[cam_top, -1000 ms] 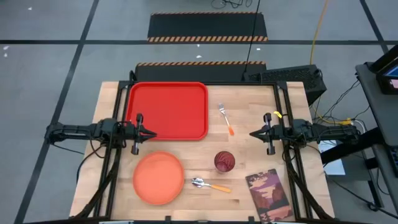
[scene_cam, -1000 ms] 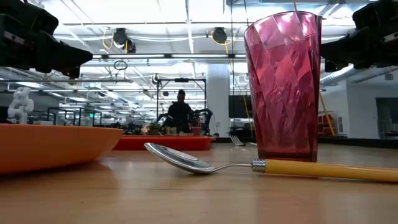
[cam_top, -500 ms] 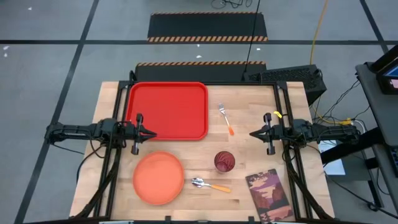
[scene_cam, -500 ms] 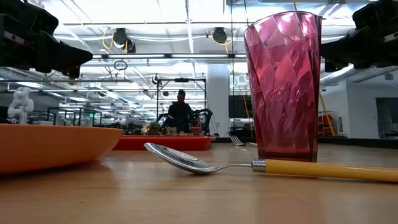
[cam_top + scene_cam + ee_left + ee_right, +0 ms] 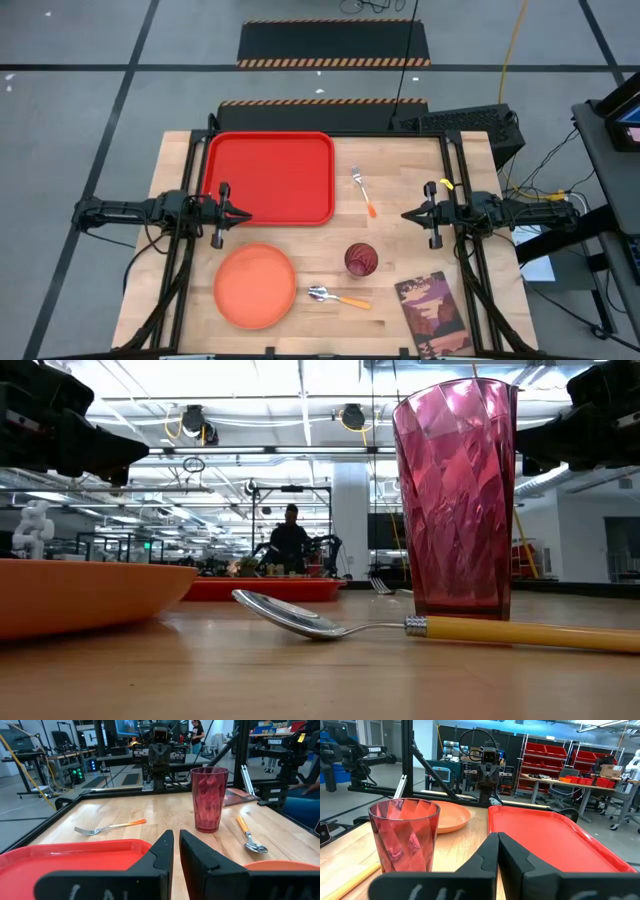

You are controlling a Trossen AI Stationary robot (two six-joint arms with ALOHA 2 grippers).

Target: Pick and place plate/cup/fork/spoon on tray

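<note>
We see the tray (image 5: 269, 177) at upper centre, bare. Plate (image 5: 255, 286), spoon (image 5: 337, 296), cup (image 5: 360, 259) and fork (image 5: 362, 191) lie outside it. Left gripper (image 5: 243, 214) and right gripper (image 5: 408, 214) hover clenched, empty. The book (image 5: 430, 314) is cut off at bottom.

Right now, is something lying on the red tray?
Nothing lies on the tray; its whole surface shows bare red. Plate, cup, fork and spoon rest on the table.

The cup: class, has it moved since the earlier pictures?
No. In the high view the cup stands in the same place, just beside the spoon and left of the book; nothing has shifted.
</note>
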